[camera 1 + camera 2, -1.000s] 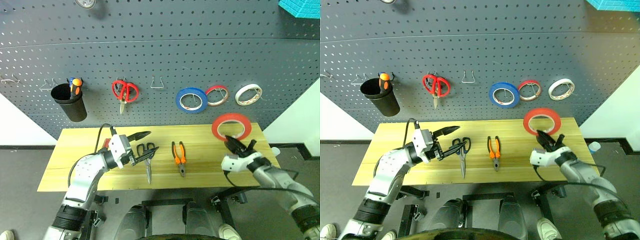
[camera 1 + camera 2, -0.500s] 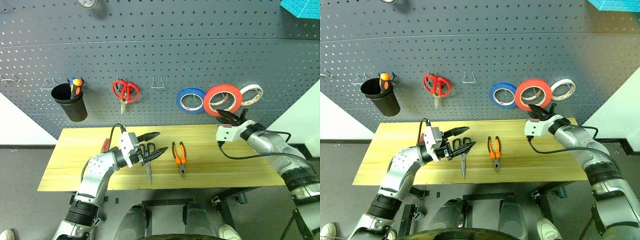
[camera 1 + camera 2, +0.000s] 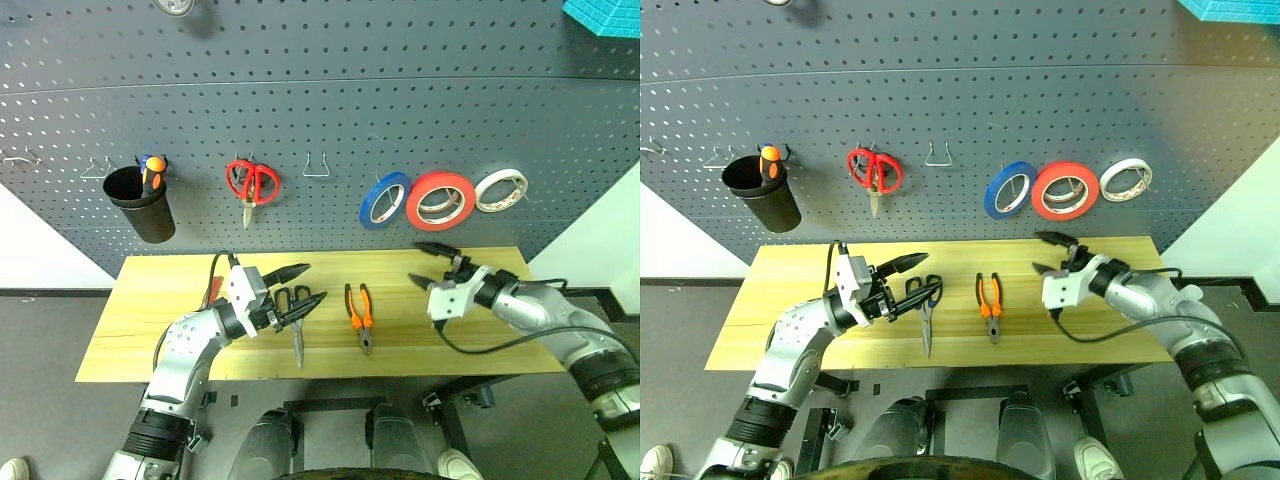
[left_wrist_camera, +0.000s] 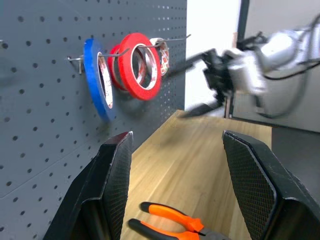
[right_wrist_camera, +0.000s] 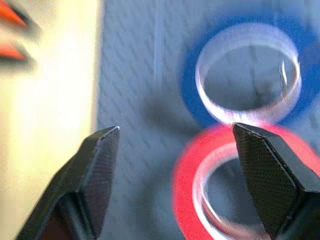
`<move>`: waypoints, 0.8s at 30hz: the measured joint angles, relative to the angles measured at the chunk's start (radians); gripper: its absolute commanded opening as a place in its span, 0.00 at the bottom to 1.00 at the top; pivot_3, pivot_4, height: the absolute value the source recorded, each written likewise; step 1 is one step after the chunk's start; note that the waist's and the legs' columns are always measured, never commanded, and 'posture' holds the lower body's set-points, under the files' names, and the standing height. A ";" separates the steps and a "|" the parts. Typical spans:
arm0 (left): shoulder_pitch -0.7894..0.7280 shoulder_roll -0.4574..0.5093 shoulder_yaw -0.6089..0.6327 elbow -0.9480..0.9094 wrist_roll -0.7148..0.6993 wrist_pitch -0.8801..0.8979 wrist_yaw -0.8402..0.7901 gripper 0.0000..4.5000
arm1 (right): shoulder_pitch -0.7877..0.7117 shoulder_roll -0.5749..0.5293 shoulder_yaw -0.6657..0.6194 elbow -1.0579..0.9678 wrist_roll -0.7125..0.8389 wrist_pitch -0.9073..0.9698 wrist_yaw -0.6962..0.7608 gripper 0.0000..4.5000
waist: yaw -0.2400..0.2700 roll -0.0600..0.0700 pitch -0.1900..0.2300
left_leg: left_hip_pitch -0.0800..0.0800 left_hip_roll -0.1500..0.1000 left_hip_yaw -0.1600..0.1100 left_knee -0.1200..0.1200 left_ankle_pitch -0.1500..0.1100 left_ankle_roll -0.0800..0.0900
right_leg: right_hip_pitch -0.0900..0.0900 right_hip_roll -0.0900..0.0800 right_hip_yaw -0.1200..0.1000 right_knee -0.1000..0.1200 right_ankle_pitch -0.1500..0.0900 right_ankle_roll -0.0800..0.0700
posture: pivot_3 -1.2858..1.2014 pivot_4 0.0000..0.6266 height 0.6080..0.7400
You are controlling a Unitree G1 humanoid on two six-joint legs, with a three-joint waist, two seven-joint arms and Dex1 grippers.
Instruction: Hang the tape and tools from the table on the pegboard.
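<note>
Now: red-orange tape on its hook, three tools on the desk

Now the flat red-orange ring of tape [image 3: 440, 200] hangs on a thin wire hook of the dark grey perforated pegboard [image 3: 320, 100], between a blue roll of tape [image 3: 384, 199] that hangs tilted and a white roll of tape [image 3: 499, 189]. A smaller red roll shows behind it in the left wrist view. Just below and in front of it, the right claw [image 3: 427, 265] hovers over the far edge of the long light yellowish wooden desk [image 3: 150, 320], its two black fingers spread and holding nothing.

On the desk, near the middle, lie the small pliers with orange-and-black handles [image 3: 358, 315]. Beside them lie the scissors with dark blue-black handles [image 3: 294, 318], blades pointing toward the near edge. The left claw [image 3: 305, 286] hovers at the scissors' handles, fingers parted and empty. A slim red-handled screwdriver [image 3: 212, 290] peeks out behind the left arm.

Higher on the pegboard hang red-handled scissors [image 3: 250, 185] and a black cup [image 3: 138, 205] holding an orange-handled screwdriver [image 3: 151, 170].
</note>
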 measured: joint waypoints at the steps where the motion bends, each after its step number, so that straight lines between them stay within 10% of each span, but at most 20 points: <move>1: -0.004 0.014 0.007 0.013 0.018 0.000 0.015 0.66 | 0.036 0.020 0.002 -0.043 0.057 0.044 0.064 0.84 | -0.002 -0.002 0.001 | 0.002 0.001 0.000 0.000 0.000 0.000 | 0.002 0.001 0.000 0.000 0.000 0.000 | 0.49 0.19 0.92; 11: -0.005 0.135 0.091 0.160 0.087 0.076 0.084 0.66 | 0.121 0.297 0.044 -0.188 0.333 0.660 0.367 0.99 | -0.002 0.000 0.006 | 0.002 0.002 -0.002 0.001 0.000 0.000 | 0.000 0.002 0.000 0.002 -0.001 0.001 | 0.49 0.21 0.92; 24: 0.015 0.243 0.157 0.268 0.069 0.088 -0.019 0.66 | -0.118 0.664 -0.005 -0.149 0.359 1.590 0.190 0.99 | -0.004 0.003 0.008 | -0.002 0.002 -0.002 -0.002 0.000 0.000 | -0.008 0.002 0.000 0.004 0.003 0.001 | 0.49 0.22 0.92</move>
